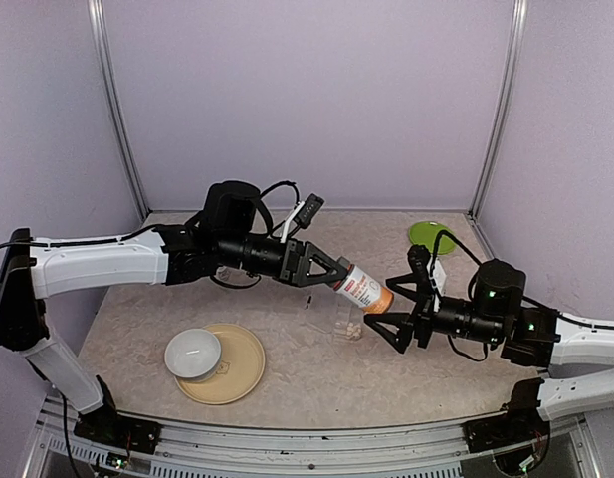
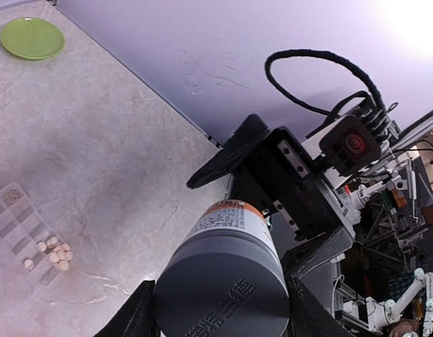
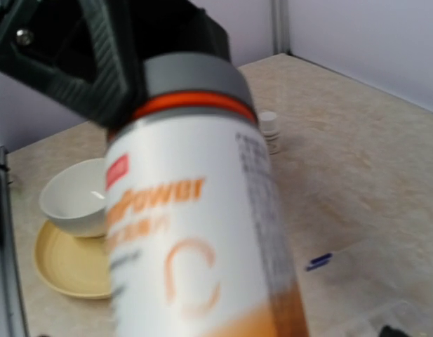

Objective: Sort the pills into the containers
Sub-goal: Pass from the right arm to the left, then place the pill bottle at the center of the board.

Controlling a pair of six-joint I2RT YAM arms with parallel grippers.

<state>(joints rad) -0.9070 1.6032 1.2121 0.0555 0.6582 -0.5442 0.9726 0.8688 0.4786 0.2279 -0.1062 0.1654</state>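
Overhead, the left end effector (image 1: 334, 277) is pinching the bottle (image 1: 366, 291) by its grey cap end. It is holding it tilted above the surface (image 1: 287, 329), orange base pointing to 4 o'clock. The right end effector (image 1: 386, 311) is standing spread wide around that base; whether it is touching I cannot tell. The pill box (image 1: 346, 324) is lying just under the bottle, with pills (image 1: 356, 332) showing pale at its 4 o'clock corner. A bowl (image 1: 193, 354) is sitting on a plate (image 1: 242, 370) at 7 o'clock, a green dish (image 1: 430, 235) at 3 o'clock.

From the left wrist, the fingers are clamping the cap from both sides. The box is lying at 8 o'clock, pills clustering at its 4 o'clock end.

From the right wrist, the blurred bottle is filling the middle, its cap gripped at 11 o'clock. A small white bottle (image 3: 270, 130) is standing behind it at 1 o'clock.
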